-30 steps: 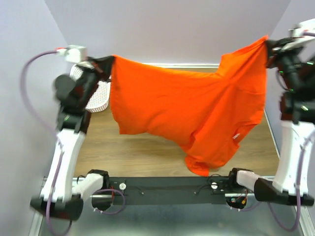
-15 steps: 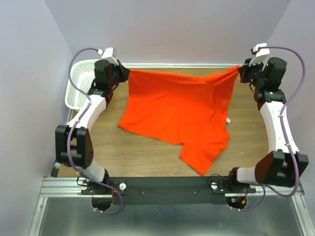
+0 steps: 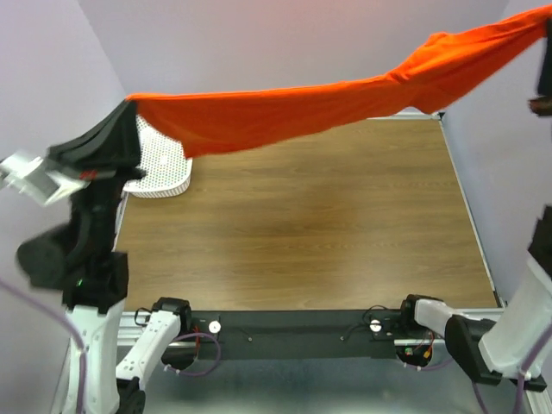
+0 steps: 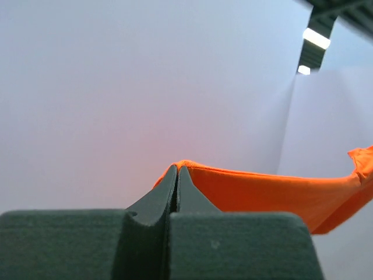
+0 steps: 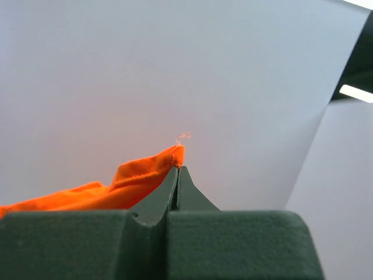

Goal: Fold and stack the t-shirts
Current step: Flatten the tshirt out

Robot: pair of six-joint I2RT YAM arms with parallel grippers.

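The bright orange-red t-shirt [image 3: 302, 108] hangs high in the air, stretched in a long band between my two grippers, well above the wooden table [image 3: 302, 233]. My left gripper [image 3: 129, 102] is shut on its left end; in the left wrist view the cloth [image 4: 262, 192] runs off to the right of the closed gripper [image 4: 176, 168]. My right gripper [image 5: 178, 166] is shut on the other corner of the shirt [image 5: 140, 175]; in the top view that end reaches the top right edge and the fingers there are out of frame.
A white perforated basket [image 3: 159, 164] stands at the table's far left, partly behind my raised left arm [image 3: 86, 216]. Lavender walls close in the back and both sides. The arm bases and rail run along the near edge.
Both arms have swung up and toward the camera, lifting the t-shirt higher; it went from hanging spread between my grippers to a taut band in the air.
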